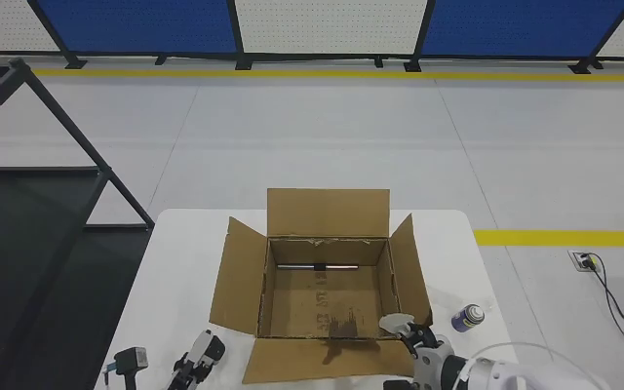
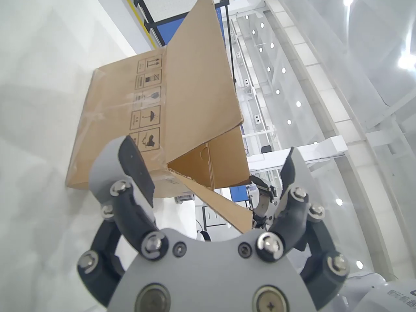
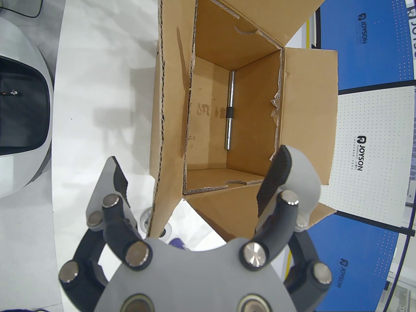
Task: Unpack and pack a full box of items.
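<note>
An open cardboard box [image 1: 329, 292] stands in the middle of the white table [image 1: 185, 253], all flaps folded outward. On its floor, along the far wall, lies a metal rod with a black middle [image 1: 318, 264] [image 3: 230, 110]. My right gripper [image 1: 402, 327] [image 3: 199, 155] hovers open above the box's near right corner, holding nothing. My left gripper [image 1: 202, 353] [image 2: 209, 146] sits open and low by the near left corner, facing the box's printed outer side [image 2: 146, 105].
A small purple bottle [image 1: 468, 317] stands on the table right of the box, beside the right flap. A grey and black part of my left arm is near the table's front left edge. A dark rack [image 1: 49, 253] stands left of the table.
</note>
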Robot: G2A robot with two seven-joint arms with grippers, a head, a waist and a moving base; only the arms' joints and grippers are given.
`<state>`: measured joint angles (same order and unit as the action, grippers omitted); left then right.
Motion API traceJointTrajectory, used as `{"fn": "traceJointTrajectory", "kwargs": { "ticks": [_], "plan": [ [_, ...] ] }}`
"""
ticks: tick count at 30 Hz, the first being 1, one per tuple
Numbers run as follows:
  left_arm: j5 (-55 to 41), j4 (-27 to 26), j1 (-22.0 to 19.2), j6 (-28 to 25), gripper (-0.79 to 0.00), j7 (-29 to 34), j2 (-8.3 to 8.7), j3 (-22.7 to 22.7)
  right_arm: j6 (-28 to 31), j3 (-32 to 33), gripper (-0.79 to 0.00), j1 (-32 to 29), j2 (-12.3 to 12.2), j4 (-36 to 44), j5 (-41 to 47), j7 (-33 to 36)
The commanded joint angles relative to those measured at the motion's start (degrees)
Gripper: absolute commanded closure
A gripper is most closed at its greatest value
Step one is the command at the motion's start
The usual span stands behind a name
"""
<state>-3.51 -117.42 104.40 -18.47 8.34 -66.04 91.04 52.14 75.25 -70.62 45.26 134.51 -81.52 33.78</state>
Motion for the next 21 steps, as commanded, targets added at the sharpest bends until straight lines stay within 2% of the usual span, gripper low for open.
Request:
{"fn": "traceJointTrajectory", "kwargs": {
  "ticks": [1, 7, 17, 18, 19, 21],
  "plan": [
    [1.9, -0.5, -0.6, 1.1, -0.785, -0.7, -0.05, 0.0, -0.7, 0.0, -0.785, -0.2, 0.1, -0.3, -0.1, -1.8],
    [5.5, -1.8, -2.5, 4.5, -0.785, 0.2, -0.02, 0.9, -1.8, 1.7, -0.785, -2.1, -0.1, -1.4, -2.9, -6.5],
    [10.1, -1.7, -7.4, 9.3, -0.779, 3.1, -0.05, -0.4, -1.7, 6.4, -0.785, -8.0, -0.6, -1.6, -7.8, -14.3],
    [10.5, -1.6, -7.7, 9.4, -0.619, 3.0, -0.09, -0.8, -1.6, 6.7, -0.785, -8.5, -0.6, -1.6, -8.2, -14.7],
    [11.1, -1.4, -8.0, 9.4, -0.372, 2.9, -0.13, -1.3, -1.5, 7.0, -0.785, -8.9, -0.7, -1.6, -8.6, -15.2],
    [11.7, -1.1, -8.4, 9.1, -0.111, 2.5, -0.23, -2.1, -1.3, 7.6, -0.785, -9.5, -0.7, -1.5, -9.2, -15.9]
  ]
}}
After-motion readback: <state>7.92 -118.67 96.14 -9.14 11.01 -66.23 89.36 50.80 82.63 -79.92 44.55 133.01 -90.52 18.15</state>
